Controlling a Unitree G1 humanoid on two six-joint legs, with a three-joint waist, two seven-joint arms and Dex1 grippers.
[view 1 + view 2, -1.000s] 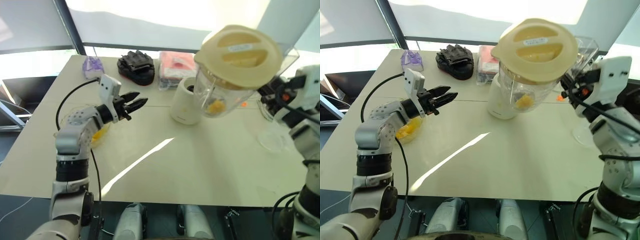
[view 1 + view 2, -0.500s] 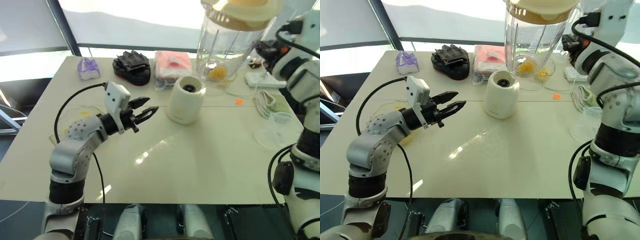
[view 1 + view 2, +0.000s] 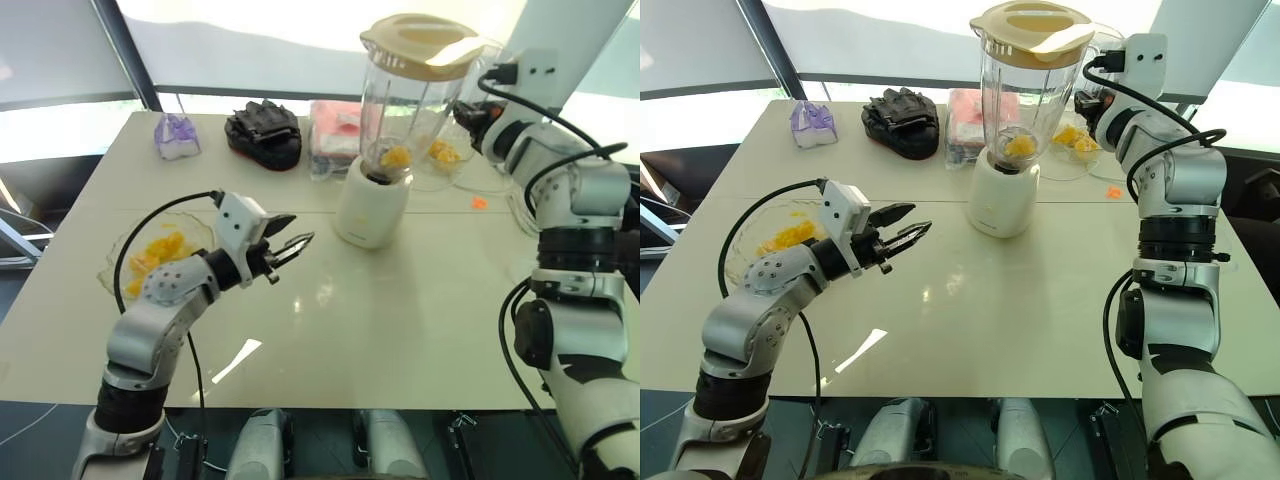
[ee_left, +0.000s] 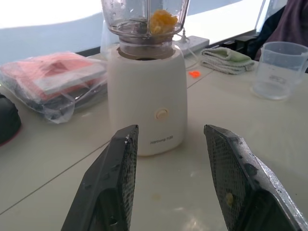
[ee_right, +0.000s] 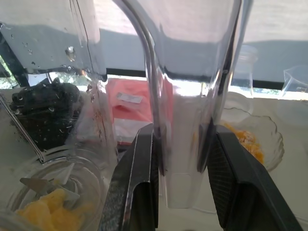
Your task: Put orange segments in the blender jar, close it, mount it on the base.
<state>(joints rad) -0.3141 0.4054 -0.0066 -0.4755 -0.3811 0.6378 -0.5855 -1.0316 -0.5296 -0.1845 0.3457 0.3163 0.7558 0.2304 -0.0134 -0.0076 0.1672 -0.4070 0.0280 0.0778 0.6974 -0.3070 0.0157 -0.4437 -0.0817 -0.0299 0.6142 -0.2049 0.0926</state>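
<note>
The blender jar [image 3: 400,105], clear and tall with a cream-yellow lid [image 3: 424,32], is held slightly tilted just over the cream-white base [image 3: 371,208] at the table's middle back. Orange segments [image 4: 162,19] lie at the jar's narrow bottom. My right gripper [image 5: 179,144] is shut on the jar's clear side handle [image 5: 185,96], one finger on each side. My left gripper [image 3: 298,232] hovers open and empty above the table, left of the base and pointing at it. More orange segments fill a shallow glass bowl [image 3: 118,262] at the left and another bowl [image 5: 272,132] behind the jar.
A black glove-like bundle [image 3: 265,135], a pink packet in plastic [image 3: 335,125] and a small purple thing [image 3: 178,135] lie along the far edge. A clear beaker [image 4: 279,70], a folded cloth [image 4: 226,60] and a tiny orange scrap [image 3: 478,203] sit to the right of the base.
My right arm swung the tilted, raised jar forward and down until its bottom is just over the base. My left gripper drew back and sank a little, still open.
</note>
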